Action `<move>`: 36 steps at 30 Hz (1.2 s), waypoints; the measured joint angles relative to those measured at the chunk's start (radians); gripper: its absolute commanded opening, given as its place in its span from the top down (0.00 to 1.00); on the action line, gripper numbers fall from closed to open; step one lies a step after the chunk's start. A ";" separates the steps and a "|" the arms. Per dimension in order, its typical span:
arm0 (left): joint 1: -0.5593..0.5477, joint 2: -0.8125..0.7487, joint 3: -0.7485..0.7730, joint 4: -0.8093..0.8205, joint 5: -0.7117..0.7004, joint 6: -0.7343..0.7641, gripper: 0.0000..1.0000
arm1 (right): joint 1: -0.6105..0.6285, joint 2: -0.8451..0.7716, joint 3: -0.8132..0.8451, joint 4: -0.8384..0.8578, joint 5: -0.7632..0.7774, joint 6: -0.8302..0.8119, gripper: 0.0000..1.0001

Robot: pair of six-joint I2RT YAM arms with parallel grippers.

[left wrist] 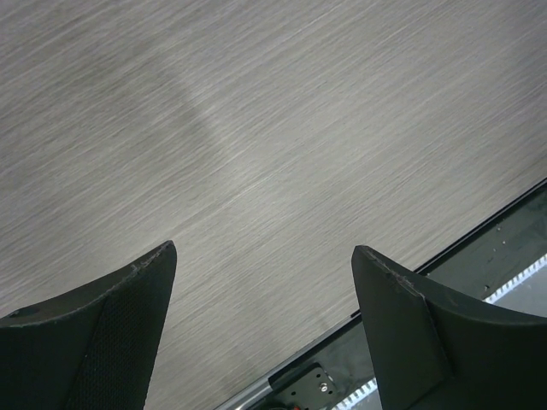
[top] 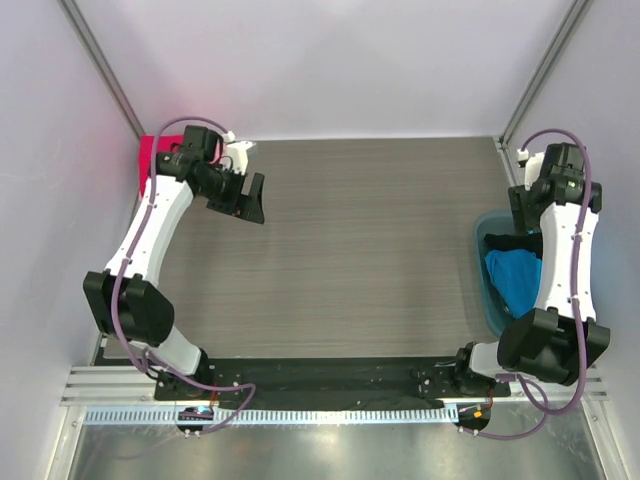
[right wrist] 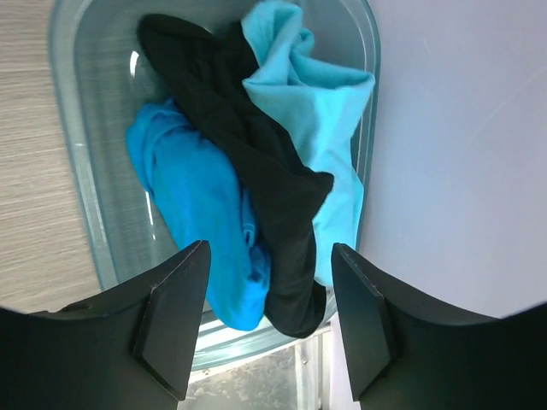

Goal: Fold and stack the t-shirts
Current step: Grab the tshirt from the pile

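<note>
A crimson red t-shirt (top: 153, 160) lies in the far left corner, behind my left arm. A bright blue t-shirt (right wrist: 192, 192) sits crumpled in the translucent blue tub (right wrist: 81, 184) at the right edge, with a black cloth (right wrist: 248, 145) and a lighter cyan cloth (right wrist: 325, 111) beside it. The blue shirt (top: 515, 278) also shows in the top view. My left gripper (left wrist: 265, 248) is open and empty above bare table, seen in the top view (top: 247, 198) near the red shirt. My right gripper (right wrist: 269, 249) is open and empty above the tub. No pale pink shirt is in view.
The tub (top: 490, 290) stands against the right wall. Grey walls enclose the table on the left, back and right. A black strip and metal rail (top: 330, 385) run along the near edge by the arm bases.
</note>
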 measured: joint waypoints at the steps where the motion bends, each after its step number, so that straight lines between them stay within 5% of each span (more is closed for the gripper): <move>1: 0.000 0.008 0.000 -0.002 0.005 0.000 0.17 | -0.013 0.000 -0.003 0.000 -0.001 0.000 0.36; 8: 0.000 0.063 0.008 -0.004 0.016 -0.001 0.17 | -0.038 -0.003 -0.055 0.001 -0.029 -0.026 0.53; 31: 0.000 0.086 0.046 -0.016 -0.045 0.012 0.16 | -0.078 -0.064 -0.230 0.000 -0.061 -0.093 0.57; 32: 0.000 0.086 0.046 -0.016 -0.045 0.012 0.16 | -0.079 -0.064 -0.234 0.003 -0.059 -0.093 0.61; 33: 0.000 0.086 0.045 -0.016 -0.045 0.012 0.16 | -0.079 -0.064 -0.238 0.007 -0.057 -0.094 0.76; 36: 0.000 0.086 0.045 -0.016 -0.045 0.012 0.16 | -0.080 -0.062 -0.253 0.019 -0.047 -0.100 0.90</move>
